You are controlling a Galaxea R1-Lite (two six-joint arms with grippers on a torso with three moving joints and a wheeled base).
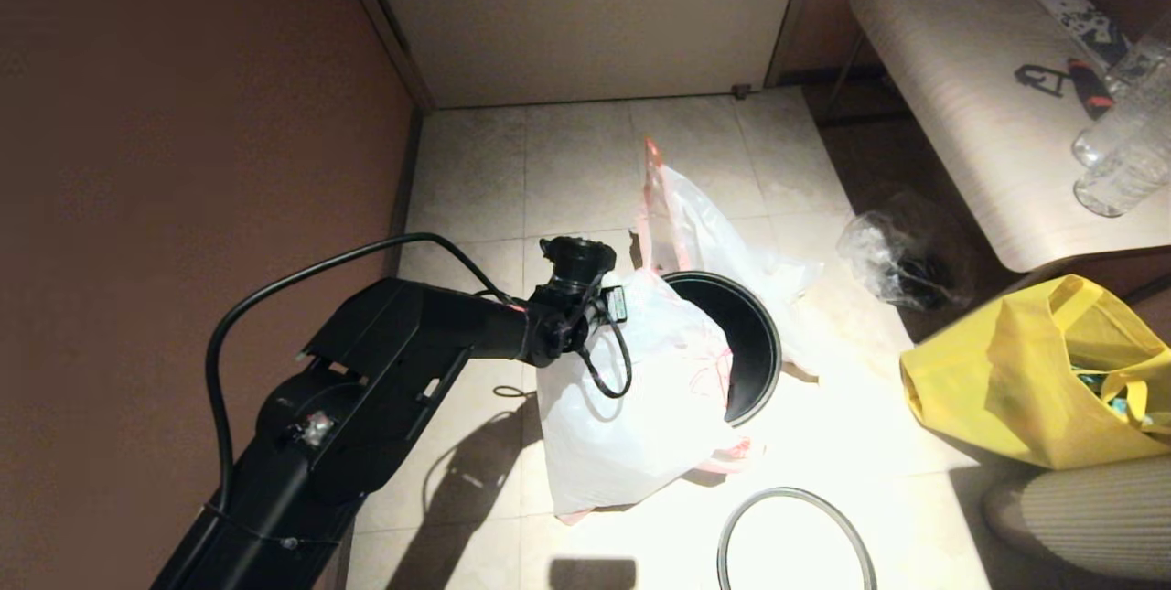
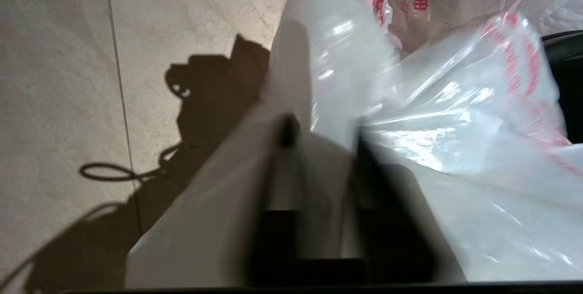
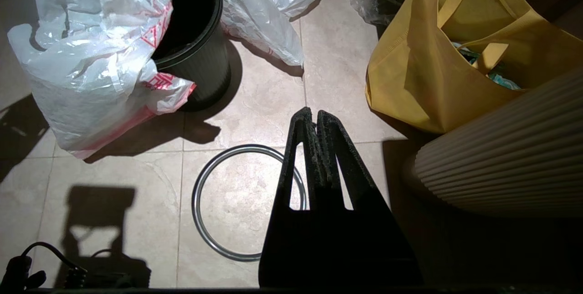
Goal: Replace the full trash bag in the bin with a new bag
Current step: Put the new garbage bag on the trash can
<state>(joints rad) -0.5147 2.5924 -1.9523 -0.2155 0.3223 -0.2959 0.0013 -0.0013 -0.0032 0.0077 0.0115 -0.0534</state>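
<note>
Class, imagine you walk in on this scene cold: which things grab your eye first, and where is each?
The milky white new bag with red characters, draped over the left side of the black bin on the tiled floor, with the left claw closing on its plastic. The bright yellow tote stands to the right, and the grey hoop lies loose on the floor in front of the bin.

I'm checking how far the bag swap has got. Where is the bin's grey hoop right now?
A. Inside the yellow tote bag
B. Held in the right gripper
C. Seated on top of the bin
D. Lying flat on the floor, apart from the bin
D. The grey hoop lies flat on the tiled floor, clear of the bin, whose top is bare; the right gripper hangs shut above it, holding nothing.
</note>
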